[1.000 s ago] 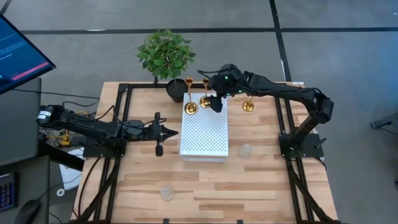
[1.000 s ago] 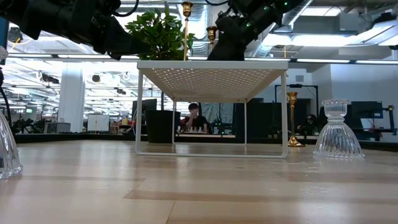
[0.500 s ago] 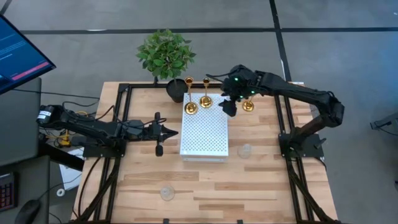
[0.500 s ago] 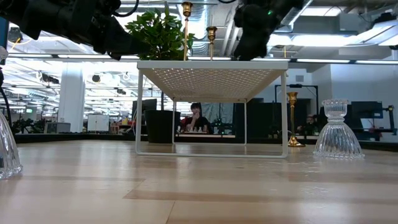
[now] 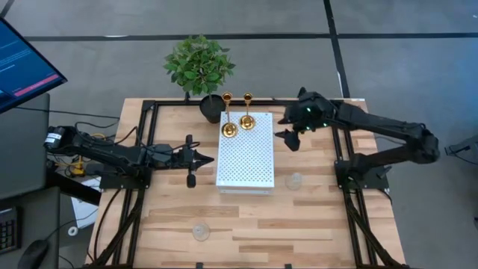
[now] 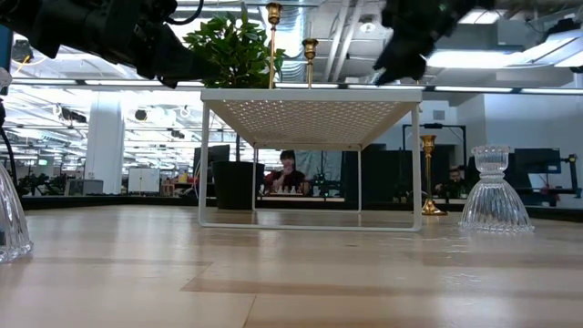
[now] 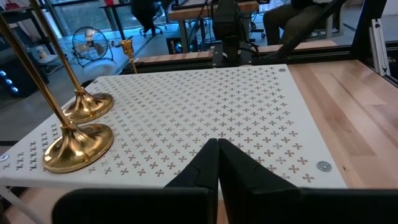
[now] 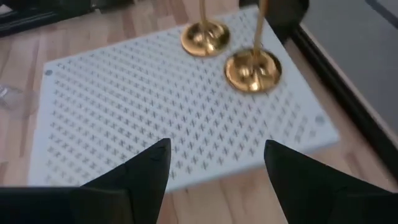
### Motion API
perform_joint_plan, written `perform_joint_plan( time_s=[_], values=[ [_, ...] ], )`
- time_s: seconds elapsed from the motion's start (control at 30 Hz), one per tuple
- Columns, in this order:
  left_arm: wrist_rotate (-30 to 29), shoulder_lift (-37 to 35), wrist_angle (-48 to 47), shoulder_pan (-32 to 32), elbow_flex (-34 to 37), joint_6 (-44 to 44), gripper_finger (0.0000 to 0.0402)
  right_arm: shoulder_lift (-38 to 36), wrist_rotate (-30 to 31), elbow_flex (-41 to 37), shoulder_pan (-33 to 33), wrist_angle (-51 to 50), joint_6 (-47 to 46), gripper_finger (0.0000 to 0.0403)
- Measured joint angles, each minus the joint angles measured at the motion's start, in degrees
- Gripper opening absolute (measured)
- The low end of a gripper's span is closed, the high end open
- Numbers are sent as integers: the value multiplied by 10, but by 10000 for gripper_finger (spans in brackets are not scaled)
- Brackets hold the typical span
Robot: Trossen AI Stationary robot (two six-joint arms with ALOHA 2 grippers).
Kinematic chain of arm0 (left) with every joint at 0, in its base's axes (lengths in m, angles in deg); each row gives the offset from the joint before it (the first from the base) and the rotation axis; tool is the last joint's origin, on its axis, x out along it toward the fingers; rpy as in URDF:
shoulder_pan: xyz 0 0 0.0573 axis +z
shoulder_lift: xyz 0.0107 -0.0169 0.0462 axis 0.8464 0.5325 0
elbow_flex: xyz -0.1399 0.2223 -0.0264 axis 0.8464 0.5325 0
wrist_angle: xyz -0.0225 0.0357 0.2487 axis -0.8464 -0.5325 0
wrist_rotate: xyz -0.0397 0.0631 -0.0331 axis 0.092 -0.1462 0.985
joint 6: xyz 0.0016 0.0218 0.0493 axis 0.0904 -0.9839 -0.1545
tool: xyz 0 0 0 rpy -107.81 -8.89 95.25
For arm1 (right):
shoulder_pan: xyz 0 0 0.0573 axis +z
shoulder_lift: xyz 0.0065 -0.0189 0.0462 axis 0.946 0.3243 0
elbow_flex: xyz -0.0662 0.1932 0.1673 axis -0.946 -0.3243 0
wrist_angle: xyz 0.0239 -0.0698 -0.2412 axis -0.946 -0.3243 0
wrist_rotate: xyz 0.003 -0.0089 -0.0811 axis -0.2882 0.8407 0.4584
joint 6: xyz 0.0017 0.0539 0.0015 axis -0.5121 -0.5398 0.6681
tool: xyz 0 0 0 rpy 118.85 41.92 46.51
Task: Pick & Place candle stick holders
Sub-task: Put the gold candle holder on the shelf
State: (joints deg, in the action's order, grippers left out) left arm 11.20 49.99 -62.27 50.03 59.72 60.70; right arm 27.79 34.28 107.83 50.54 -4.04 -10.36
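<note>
Two gold candle stick holders [image 5: 229, 128] [image 5: 247, 119] stand upright by their round bases on the far end of the white perforated board [image 5: 245, 161]. A third gold holder [image 6: 428, 173] stands on the table to the right of the board. In the high view my right arm hides it. Two clear glass holders [image 5: 296, 180] [image 5: 200, 232] rest on the table. My right gripper [image 5: 289, 138] hovers open, above the table just right of the board, nothing between its fingers. At the board's left edge my left gripper [image 5: 205, 157] waits, shut and level.
A green plant [image 5: 198, 63] in a black pot stands off the board's far left corner. The board stands raised on thin legs [image 6: 202, 164]. Black frame rails [image 5: 149, 142] run along the table's left and right sides. A monitor [image 5: 22, 63] sits at far left.
My right gripper has drawn back from the gold holders on the board toward the table's right edge, staying open and empty. Both holders stay upright where they were. The third gold holder is now under the arm in the high view.
</note>
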Motion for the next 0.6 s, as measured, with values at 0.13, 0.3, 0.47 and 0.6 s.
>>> perform_joint_plan(
  time_s=[0.13, 0.3, 0.47, 0.6],
  values=[
    [0, 0, 0, 0, 0, 0, 7, -59, 59, -94, 2, 46, -63, 249],
    [0, 0, 0, 0, 0, 0, 7, -117, 196, -176, 21, 51, -227, 249],
    [0, 0, 0, 0, 0, 0, 7, -135, 308, -225, 40, 50, -357, 249],
    [0, 0, 0, 0, 0, 0, 7, -129, 340, -254, 44, 71, -375, 249]
  ],
)
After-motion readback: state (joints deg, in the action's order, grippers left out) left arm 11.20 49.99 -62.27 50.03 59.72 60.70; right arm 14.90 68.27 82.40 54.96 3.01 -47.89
